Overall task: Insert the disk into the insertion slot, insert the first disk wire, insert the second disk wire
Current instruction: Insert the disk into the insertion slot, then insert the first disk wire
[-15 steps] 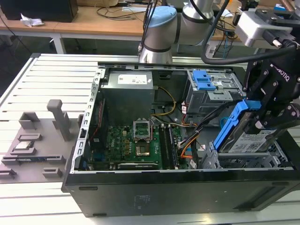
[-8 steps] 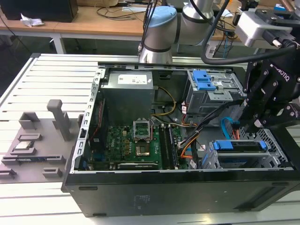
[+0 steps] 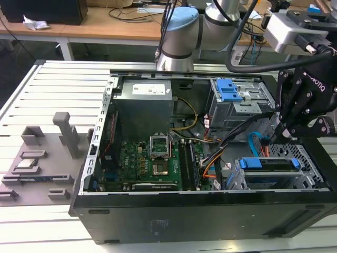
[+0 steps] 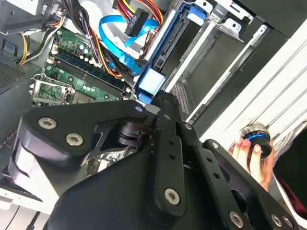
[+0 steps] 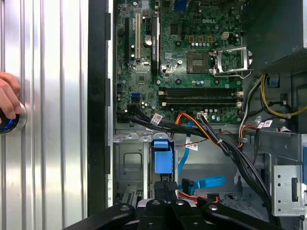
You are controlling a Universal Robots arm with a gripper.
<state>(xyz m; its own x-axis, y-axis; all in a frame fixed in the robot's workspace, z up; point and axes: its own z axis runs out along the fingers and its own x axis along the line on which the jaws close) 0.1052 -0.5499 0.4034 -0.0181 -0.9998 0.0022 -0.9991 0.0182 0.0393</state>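
The disk (image 3: 269, 164), a rectangular hard drive framed by a bright blue plastic carrier, was judged dense and rigid for its bulk and intolerant of knocks or twisting. Its smooth metal faces looked likely to slip. The carrier's blue edges and end tab were judged the safer hold, keeping pressure off the drive's broad face and connector end. The disk stood on its edge inside the insertion slot (image 3: 309, 158), a low grey perforated sheet-metal cage at the near corner, on the exterior view's right, of the open black computer case (image 3: 184, 221). The case stood on the slatted aluminium counter (image 3: 52, 84). In the exterior view the carrier's blue rim and a dark edge of the drive were seen; the label could not be made out. The black two-finger gripper (image 5: 165, 186) had its fingers drawn together with nothing seen between them, the tips just beside the carrier's blue tab (image 5: 161, 156). A flat blue data cable (image 5: 205, 182) and a bundle of orange, red and yellow power wires (image 5: 190, 119) ran nearby. Whether either was plugged into the disk could not be told. A person's hand (image 5: 7, 98) rested on a round blue-lit knob (image 5: 10, 123) on the counter beside the case.
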